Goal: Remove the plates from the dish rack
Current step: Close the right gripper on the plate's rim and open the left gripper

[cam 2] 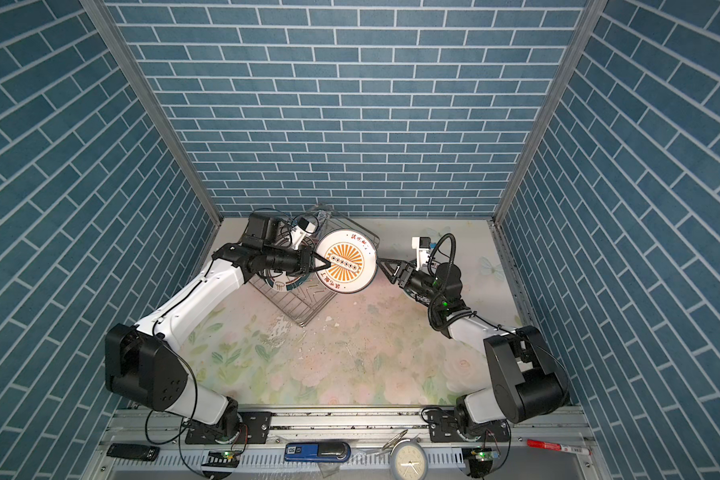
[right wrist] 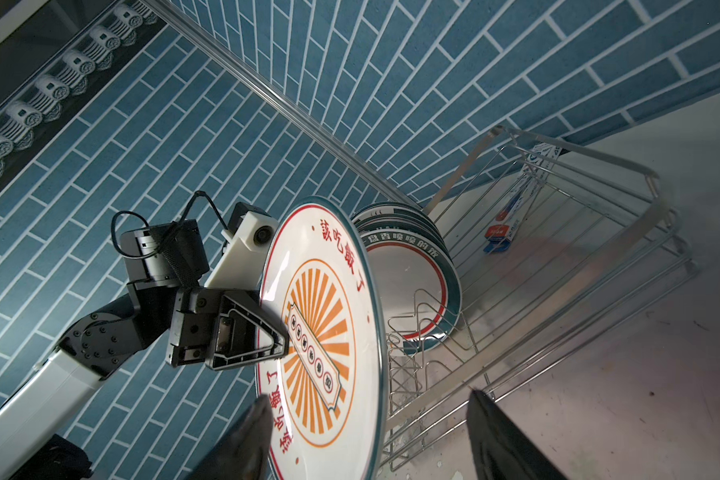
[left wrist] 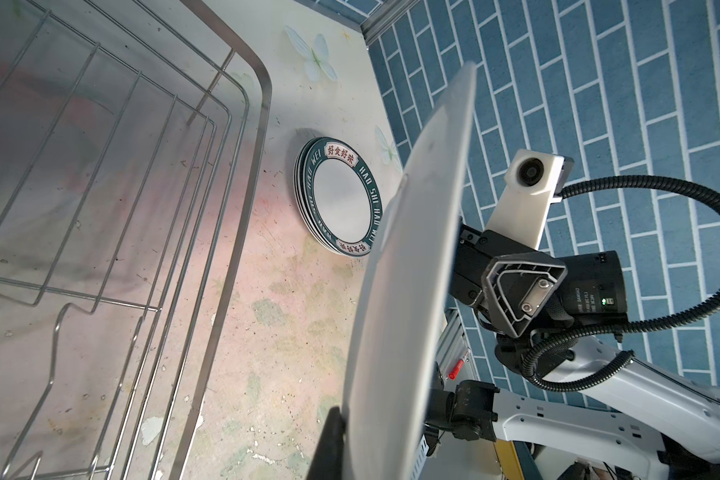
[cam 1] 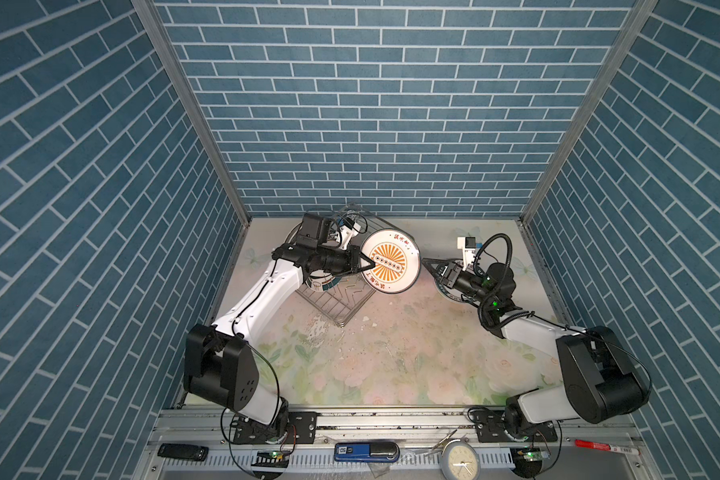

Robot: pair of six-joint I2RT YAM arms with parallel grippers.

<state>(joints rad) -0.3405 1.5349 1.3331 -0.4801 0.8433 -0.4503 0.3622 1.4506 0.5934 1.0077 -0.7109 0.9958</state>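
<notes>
Over the left half of the dish rack (cam 1: 344, 309): left arm (cam 1: 267, 295), reaching across the wires. Under it several racked plates (right wrist: 412, 270) stand on edge in the zigzag dividers, teal rims nested. Above the rack's right edge, clear of the wires: left gripper (cam 1: 366, 264), clamped tight on the rim of a sunburst plate (cam 1: 395, 272), which is held tilted with its orange face showing in both top views. Just right of the rack: right gripper (right wrist: 371, 436), jaws standing apart, one finger on either side of the plate's opposite rim, nothing gripped as yet. Step judged: mid-air handover, left to right. The next move calls for the right jaws to close squarely on the rim before the left lets go; a thin, glossy edge may slip or swing if pinched off-centre. Farther right of the rack, flat on the table (cam 1: 391, 361): unloaded stack (left wrist: 341, 199), teal-rimmed, the likely destination. It lies under the right wrist, so that arm must lift and turn to lay the plate down. Far corner of the rack: blue-and-white paper label (right wrist: 512, 208), no hindrance. Well in front of the rack: clock (cam 1: 460, 461) and red marker (cam 1: 599, 446), out of the path.
</notes>
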